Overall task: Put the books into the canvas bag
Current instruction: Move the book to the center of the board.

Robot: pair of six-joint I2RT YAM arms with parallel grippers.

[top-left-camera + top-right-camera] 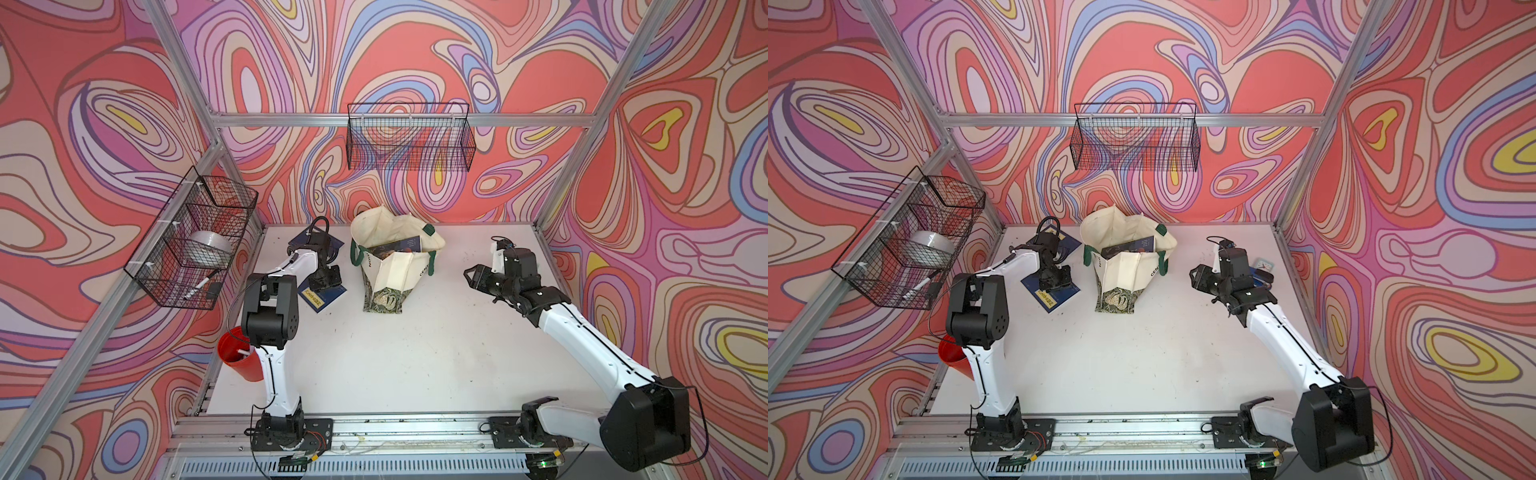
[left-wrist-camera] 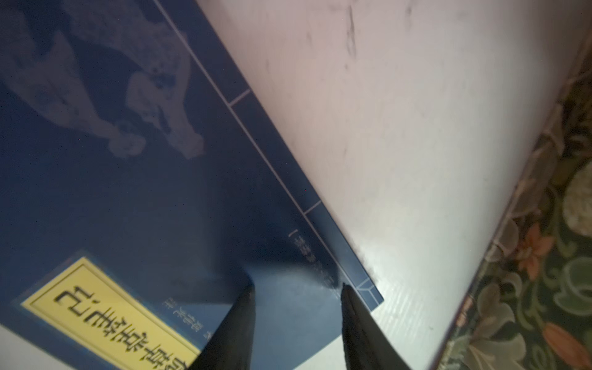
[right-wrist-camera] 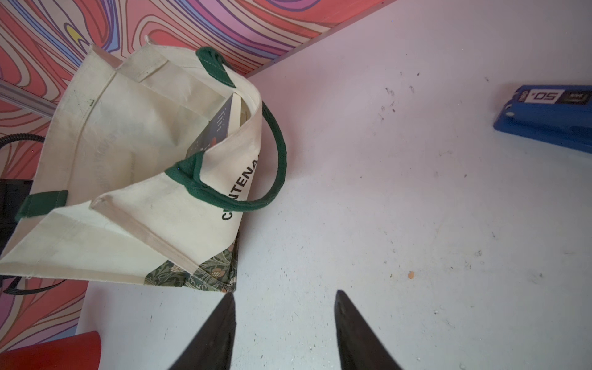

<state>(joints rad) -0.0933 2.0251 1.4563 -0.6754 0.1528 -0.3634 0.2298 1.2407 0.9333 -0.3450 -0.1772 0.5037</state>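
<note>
The left hand [image 1: 326, 282] is down over a thin navy paperback with a yellow label [image 1: 328, 301] that lies flat on the white surface [image 1: 415, 353], left of the cream canvas tote bag with dark green handles [image 1: 395, 270]. In the left wrist view the hand [image 2: 296, 288] has its two dark fingers [image 2: 246, 314] spread, with a gap between them. Their tips sit over the corner of the navy book [image 2: 144, 208] that is closest to the bag. Whether they touch the cover cannot be told. A strip of bare surface separates that book edge from the bag's green leafy base [image 2: 544, 256].

A second navy paperback [image 1: 1070, 244] lies farther back on the left, partly hidden behind the left arm.

The bag stands at the far middle of the surface with its mouth open. A dark book [image 1: 399, 245] leans inside it and also shows in the right wrist view [image 3: 217, 128].

The right hand [image 1: 471, 276] is to the right of the bag, well apart from it and pointing toward it. In the right wrist view its fingers [image 3: 221, 326] are spread over bare surface, with nothing between them [image 3: 283, 294]. The bag [image 3: 144, 160] lies ahead of them to the left.
</note>
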